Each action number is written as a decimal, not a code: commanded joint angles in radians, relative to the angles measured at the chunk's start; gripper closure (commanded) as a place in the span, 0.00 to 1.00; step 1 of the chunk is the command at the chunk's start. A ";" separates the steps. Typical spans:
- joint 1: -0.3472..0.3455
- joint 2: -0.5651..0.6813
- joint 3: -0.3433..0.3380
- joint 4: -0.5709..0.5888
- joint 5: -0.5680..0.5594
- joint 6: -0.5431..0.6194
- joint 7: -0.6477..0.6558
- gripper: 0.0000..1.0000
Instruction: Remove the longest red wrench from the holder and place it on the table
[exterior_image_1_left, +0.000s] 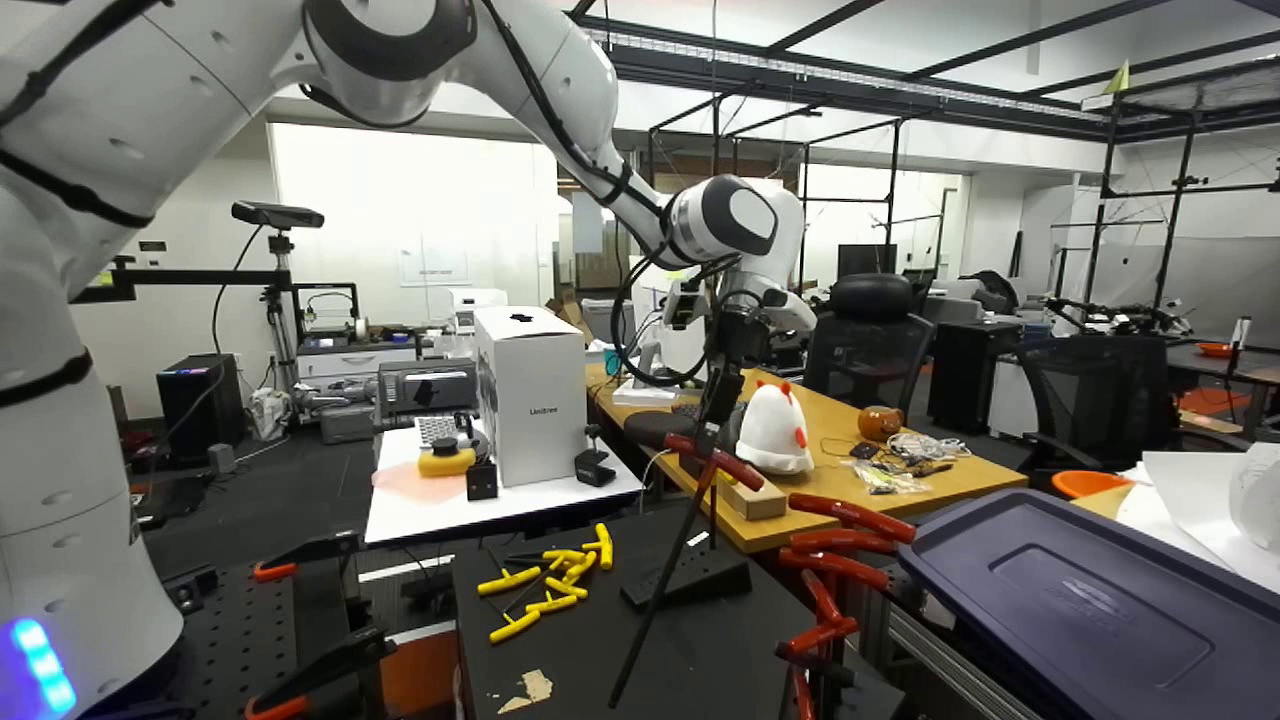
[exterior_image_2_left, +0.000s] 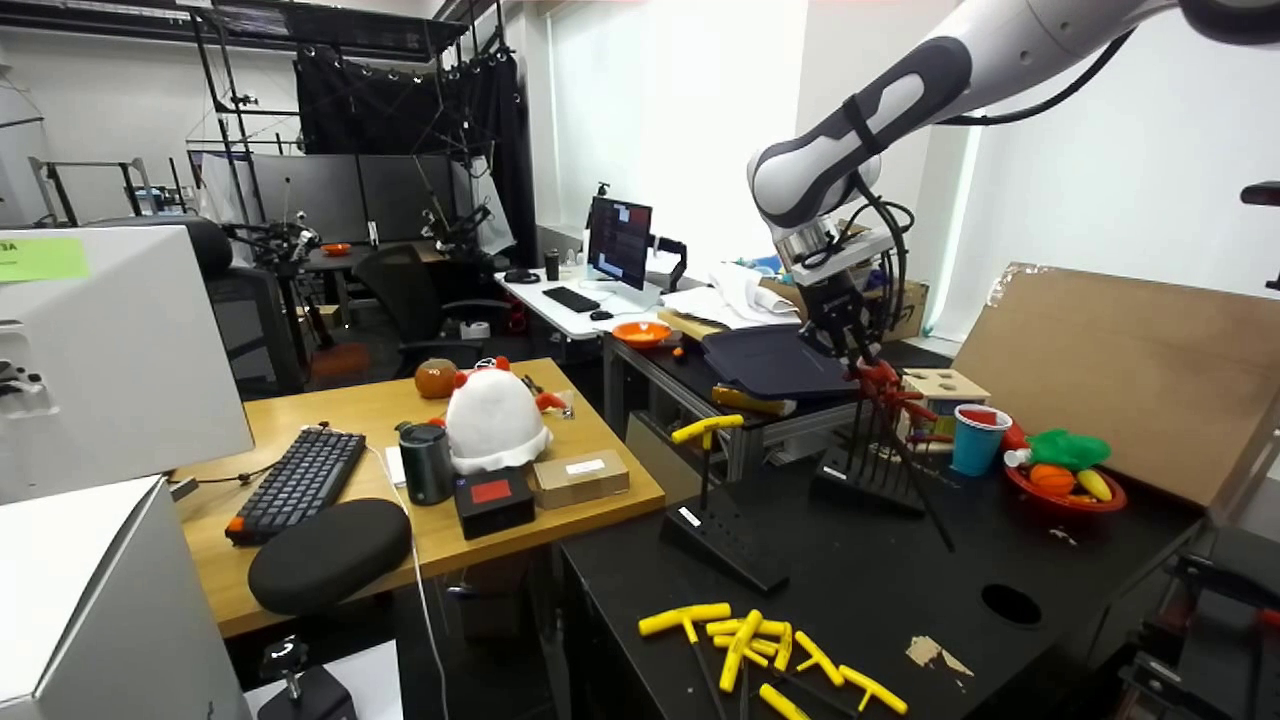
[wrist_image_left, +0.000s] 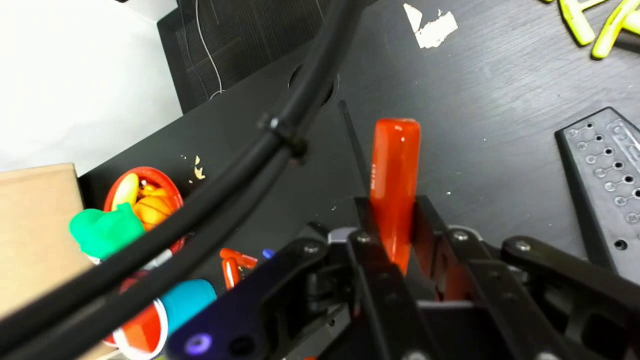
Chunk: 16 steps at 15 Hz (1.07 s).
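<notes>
My gripper pinched the long red wrench aslant; I judged it best lowered shaft-first, inside the table edge.

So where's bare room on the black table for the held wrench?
Widest patch: mid black table, between the yellow-tool rack, wrench holder, round hole and loose yellow tools. Smaller, mostly bare: between hole and red bowl. Crowded: among those tools; beside the holder, by the blue cup.
</notes>
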 joint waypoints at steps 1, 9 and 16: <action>0.007 0.073 -0.023 0.127 -0.032 -0.102 0.001 0.94; -0.003 0.176 -0.018 0.277 -0.020 -0.178 -0.031 0.94; -0.035 0.088 0.013 0.236 0.044 -0.078 -0.085 0.94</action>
